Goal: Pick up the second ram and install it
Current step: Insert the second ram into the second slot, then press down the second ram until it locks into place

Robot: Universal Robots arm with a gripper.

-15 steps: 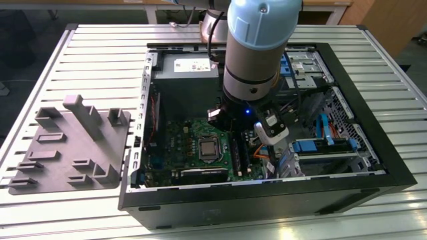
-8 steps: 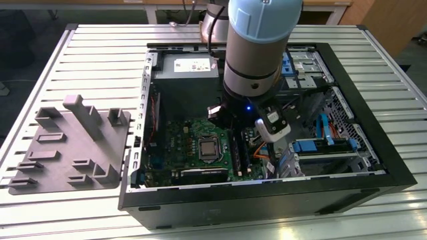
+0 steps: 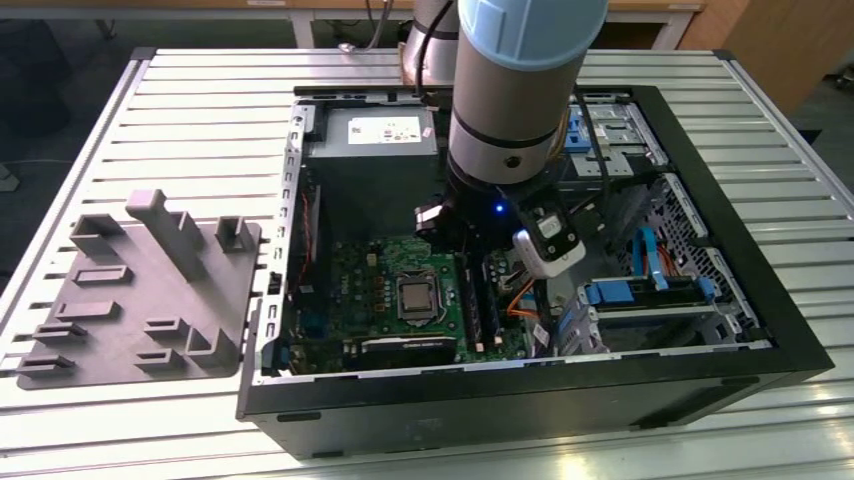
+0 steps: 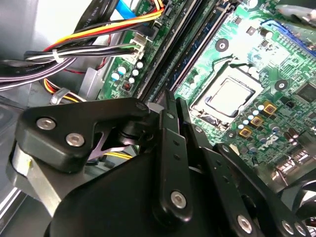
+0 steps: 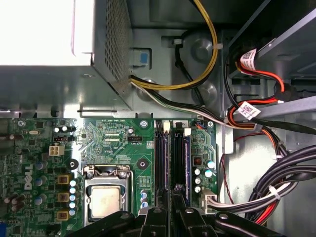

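My gripper [image 3: 461, 255] is down inside the open computer case, over the long black memory slots [image 3: 477, 300] beside the green motherboard [image 3: 380, 290]. In both wrist views its fingers stand close together, gripper [image 5: 173, 205] and gripper [image 4: 172, 98], nearly shut around the second ram [image 5: 174, 163]. I see the ram edge-on as a thin dark line running along a slot. A blue stick [image 5: 186, 158] sits in the neighbouring slot. The silver processor [image 5: 104, 200] lies just beside the slots.
A grey moulded fixture [image 3: 134, 290] lies on the slatted table at the exterior view's left. The power supply box [image 3: 374, 150] fills the case's far end. Cable bundles [image 5: 276, 173] and a drive cage with blue clips [image 3: 627, 290] crowd the other side of the slots.
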